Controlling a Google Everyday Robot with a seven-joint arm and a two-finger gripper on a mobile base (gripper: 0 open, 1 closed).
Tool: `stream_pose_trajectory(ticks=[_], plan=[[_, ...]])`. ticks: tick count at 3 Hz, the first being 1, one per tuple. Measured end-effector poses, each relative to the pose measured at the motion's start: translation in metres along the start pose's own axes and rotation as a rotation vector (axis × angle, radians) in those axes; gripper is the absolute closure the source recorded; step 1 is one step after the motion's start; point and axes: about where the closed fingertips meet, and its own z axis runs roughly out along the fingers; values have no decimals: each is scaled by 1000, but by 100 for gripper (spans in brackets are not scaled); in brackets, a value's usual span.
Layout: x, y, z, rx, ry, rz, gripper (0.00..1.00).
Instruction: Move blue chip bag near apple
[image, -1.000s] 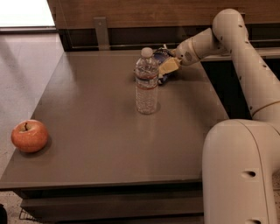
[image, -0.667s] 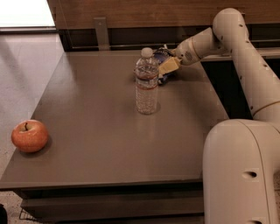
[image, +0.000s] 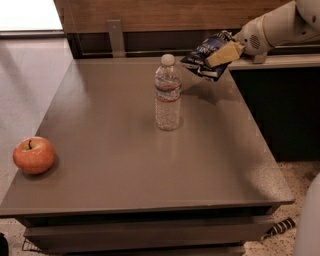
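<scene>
The blue chip bag (image: 202, 56), dark navy foil with white lettering, hangs in the air above the far right part of the grey table (image: 120, 165). My gripper (image: 221, 54) is shut on it, with a tan finger (image: 225, 53) across the bag's right side. The arm reaches in from the upper right. The apple (image: 33, 154), red-orange with a short dark stem, sits at the table's near left corner, far from the bag.
A clear water bottle (image: 167, 93) with a white cap stands upright mid-table, just left of the bag. A wood-panelled wall with a metal bracket (image: 116, 37) runs behind the table. A dark counter (image: 275, 100) stands at the right.
My gripper has lifted the blue chip bag off the table's far right area; the bag now hangs in the air. The bottle and the apple have not moved.
</scene>
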Motion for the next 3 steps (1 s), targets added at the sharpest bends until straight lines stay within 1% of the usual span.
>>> stream_pose_trajectory(ticks=[1, 2, 3], plan=[[-4, 2, -47, 89, -8, 15, 100], [-5, 16, -85, 139, -41, 6, 100], [-6, 38, -121, 181, -73, -14, 100]])
